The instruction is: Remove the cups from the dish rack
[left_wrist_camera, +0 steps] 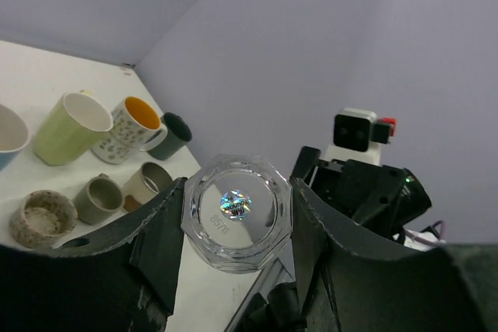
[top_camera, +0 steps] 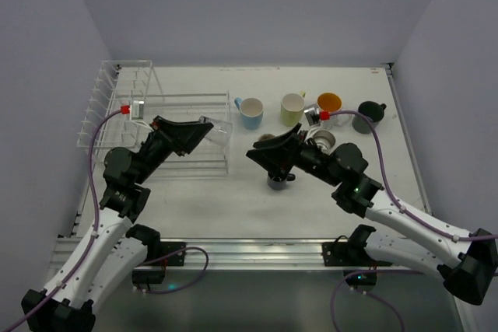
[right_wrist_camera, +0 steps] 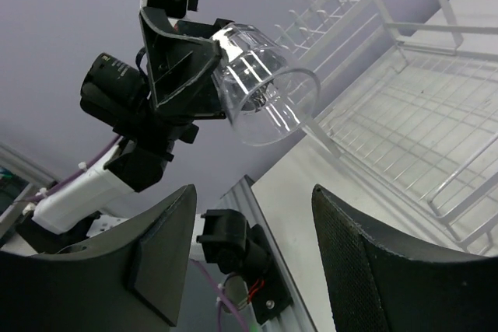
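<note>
Currently, one dish rack (top_camera: 148, 126) of white wire is recorded at the left side of the table (top_camera: 202, 207).

One clear glass cup (top_camera: 220, 134) is clamped at its base between the fingers of the left gripper (top_camera: 201, 131). It is held on its side, mouth turned to the right, above the right-hand end of the rack's low basket.

Eight further cups are counted on the table, all to the right of the rack.
- In the far row, reading outward from the rack, four are noted: one light blue cup (top_camera: 250, 113), one pale yellow-green cup (top_camera: 292, 108), one white cup with an orange inside (top_camera: 328, 104) and one dark green cup (top_camera: 367, 117).
- Just nearer than that row, two small grey-brown cups (left_wrist_camera: 97, 198) are seen side by side, and one speckled cream cup (left_wrist_camera: 40, 221) is set closer to the rack.
- One dark cup (top_camera: 278, 182) is found nearest the front edge, right of the rack's near corner.

The right gripper (right_wrist_camera: 253, 200) is positioned between the rack's right end and these cups. Its fingers are partly open with nothing between them, and it is aimed at the held glass.

In the top view the speckled cup is partly covered by the right gripper, and the dark cup is partly hidden beneath it.

A purple cable (top_camera: 93, 161) is routed along the left arm, crossing the rack's near left corner.
</note>
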Controlling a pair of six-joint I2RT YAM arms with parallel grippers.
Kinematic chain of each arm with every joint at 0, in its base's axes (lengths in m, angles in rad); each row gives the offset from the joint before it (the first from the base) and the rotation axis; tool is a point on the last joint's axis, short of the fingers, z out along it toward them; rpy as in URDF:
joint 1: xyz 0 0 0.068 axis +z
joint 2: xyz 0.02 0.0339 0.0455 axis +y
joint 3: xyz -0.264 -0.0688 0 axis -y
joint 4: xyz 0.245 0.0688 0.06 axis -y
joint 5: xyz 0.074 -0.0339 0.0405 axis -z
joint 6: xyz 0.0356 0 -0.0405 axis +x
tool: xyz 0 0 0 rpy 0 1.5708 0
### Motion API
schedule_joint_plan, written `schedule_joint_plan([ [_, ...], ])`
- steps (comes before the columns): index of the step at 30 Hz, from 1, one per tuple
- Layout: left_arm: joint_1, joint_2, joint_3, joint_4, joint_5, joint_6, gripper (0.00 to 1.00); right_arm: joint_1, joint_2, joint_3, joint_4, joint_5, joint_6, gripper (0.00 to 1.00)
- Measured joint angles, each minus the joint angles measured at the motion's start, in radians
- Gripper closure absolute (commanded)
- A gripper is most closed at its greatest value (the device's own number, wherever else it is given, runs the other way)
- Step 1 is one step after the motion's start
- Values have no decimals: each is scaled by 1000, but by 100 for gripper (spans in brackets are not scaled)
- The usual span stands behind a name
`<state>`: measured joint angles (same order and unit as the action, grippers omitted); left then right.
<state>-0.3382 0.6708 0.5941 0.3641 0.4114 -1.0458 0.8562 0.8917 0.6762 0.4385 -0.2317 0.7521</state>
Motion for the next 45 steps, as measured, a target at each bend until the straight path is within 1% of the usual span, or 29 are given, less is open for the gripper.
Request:
schedule_joint_plan([
  [6, -61, -21, -65, 101, -24, -53, 82, 6, 56, 0, 43, -50, 39, 39],
  [12, -159, 53, -86, 166, -58, -70, 83, 13, 114, 11, 79, -85, 61, 39],
  [16, -236, 93, -89, 183, -84, -69, 83, 16, 150, 19, 109, -105, 72, 44],
  [19, -281, 109, -90, 201, -109, -65, 82, 16, 163, 21, 121, -109, 78, 55],
  [20, -292, 112, -92, 209, -120, -65, 82, 16, 163, 21, 122, -109, 79, 65],
  [21, -300, 113, -93, 215, -130, -64, 81, 16, 163, 21, 124, -109, 79, 70],
  [22, -305, 113, -95, 220, -140, -61, 77, 16, 163, 21, 129, -111, 82, 77],
  [23, -307, 113, -97, 223, -152, -59, 73, 18, 163, 21, 138, -109, 88, 86],
  [24, -307, 111, -98, 224, -161, -60, 68, 19, 159, 21, 143, -100, 85, 98],
  [25, -308, 111, -98, 225, -167, -65, 55, 19, 156, 20, 151, -101, 79, 100],
  [27, -314, 105, -97, 222, -170, -74, 40, 21, 140, 17, 155, -98, 68, 100],
  [28, -317, 102, -94, 215, -170, -66, 27, 24, 127, 15, 143, -97, 61, 100],
  [30, -322, 94, -80, 156, -173, -5, 14, 27, 87, 12, 94, -69, 52, 100],
  [31, -322, 92, -68, 122, -180, 21, 4, 26, 62, 6, 66, -55, 46, 100],
  [32, -321, 90, -55, 92, -187, 49, 0, 26, 36, 0, 30, -39, 37, 100],
  [34, -322, 78, -27, 29, -204, 99, 0, 24, -16, -12, -46, -6, 18, 100],
  [38, -322, 51, 30, -104, -242, 213, 0, 24, -121, -26, -248, 66, -27, 100],
  [42, -322, 49, 104, -264, -300, 332, 0, 18, -209, -19, -502, 159, -71, 100],
  [45, -322, 58, 179, -403, -362, 433, 0, -19, -224, 15, -718, 245, -101, 100],
])
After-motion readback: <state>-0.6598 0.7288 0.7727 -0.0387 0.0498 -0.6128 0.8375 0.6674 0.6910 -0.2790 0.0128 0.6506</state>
